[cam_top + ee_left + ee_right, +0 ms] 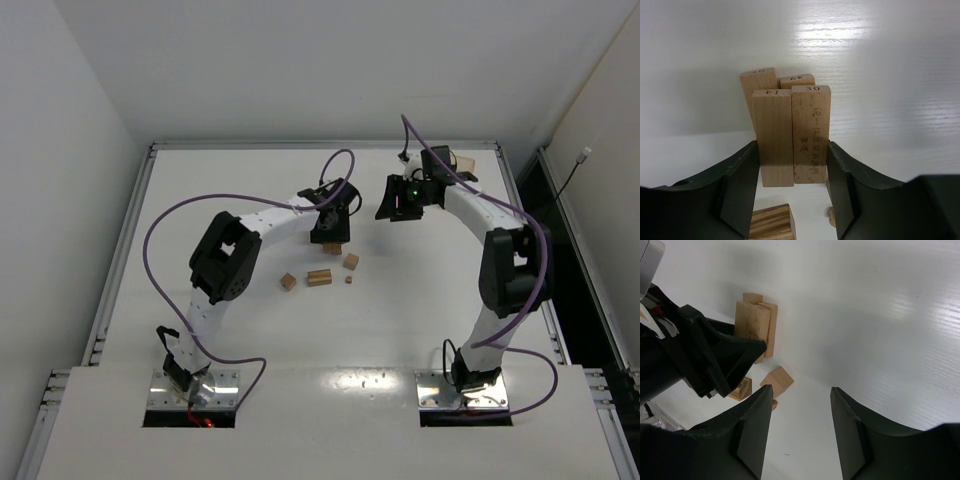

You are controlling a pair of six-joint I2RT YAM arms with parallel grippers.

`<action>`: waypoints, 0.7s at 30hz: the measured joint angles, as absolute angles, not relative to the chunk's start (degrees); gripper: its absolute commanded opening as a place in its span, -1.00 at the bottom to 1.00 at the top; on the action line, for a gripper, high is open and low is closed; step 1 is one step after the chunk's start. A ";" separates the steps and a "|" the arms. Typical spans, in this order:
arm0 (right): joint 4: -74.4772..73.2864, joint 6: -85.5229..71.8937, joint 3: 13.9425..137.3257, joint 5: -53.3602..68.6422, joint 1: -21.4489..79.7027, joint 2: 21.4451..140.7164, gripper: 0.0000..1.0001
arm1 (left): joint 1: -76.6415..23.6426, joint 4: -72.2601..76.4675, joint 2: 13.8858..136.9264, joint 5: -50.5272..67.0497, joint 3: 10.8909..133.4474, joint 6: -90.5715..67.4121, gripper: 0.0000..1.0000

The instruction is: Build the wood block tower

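You have only a low stack (332,247) so far, so most of the building looks to be ahead of you. Your left claw (792,155) is clenched on two bars (785,150) held side by side at the stack, with two more bars just behind them. I cannot tell whether the gripped pair already rests on them. Just nearer the arm bases than the stack, four pieces lie loose: a cube (351,261), a short bar (319,277), a second cube (288,282) and a tiny bit (348,280). Your right claw (800,405) hangs released and empty, just right of the stack. The gripped bars read "14", upside down, and "30", and the "30" one also carries a line of Chinese characters. One rear bar (797,80) reads "49", but the other's number is cut off.
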State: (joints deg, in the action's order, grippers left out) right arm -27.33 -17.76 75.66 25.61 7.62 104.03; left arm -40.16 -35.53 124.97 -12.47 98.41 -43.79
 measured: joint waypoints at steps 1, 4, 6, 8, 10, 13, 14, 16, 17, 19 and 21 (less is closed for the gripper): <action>-27.33 -17.76 75.66 25.67 7.62 104.05 -0.07 | -40.18 -35.53 124.97 -12.45 98.41 -43.79 -0.65; -27.38 -17.76 75.66 25.76 7.46 104.05 -0.07 | -40.18 -35.48 125.16 -12.45 98.41 -43.79 -0.53; -27.40 -17.76 75.66 25.76 7.35 104.05 -0.07 | -40.18 -35.48 125.38 -12.45 98.41 -43.79 -0.49; -27.42 -17.76 75.66 25.76 7.25 104.07 -0.07 | -40.18 -35.48 125.38 -12.47 98.41 -43.79 -0.49; -27.46 -17.76 75.66 25.80 7.20 104.16 -0.07 | -40.18 -35.48 125.38 -12.49 98.41 -43.81 -0.28; -27.55 -17.76 75.66 26.00 7.20 104.36 -0.07 | -40.21 -35.48 125.40 -12.49 98.41 -43.79 -0.03; -27.59 -17.76 75.66 26.04 7.20 104.44 -0.07 | -40.21 -35.46 125.43 -12.51 98.41 -43.79 0.02; -27.62 -17.76 75.66 26.11 7.20 104.66 -0.07 | -40.21 -35.46 125.49 -12.60 98.41 -43.77 0.19; -27.64 -17.76 75.66 26.20 7.20 104.73 -0.07 | -40.21 -35.42 125.58 -12.64 98.41 -43.79 0.24; -27.68 -17.76 75.66 26.26 7.20 104.90 -0.07 | -40.21 -35.40 125.80 -12.71 98.41 -43.72 0.35; -27.75 -17.76 75.66 26.28 7.20 105.08 -0.07 | -40.21 -35.40 125.91 -12.73 98.41 -43.70 0.41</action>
State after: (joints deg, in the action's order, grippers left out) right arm -27.75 -17.76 75.66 26.28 7.20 105.08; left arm -40.21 -35.40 125.91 -12.73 98.41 -43.70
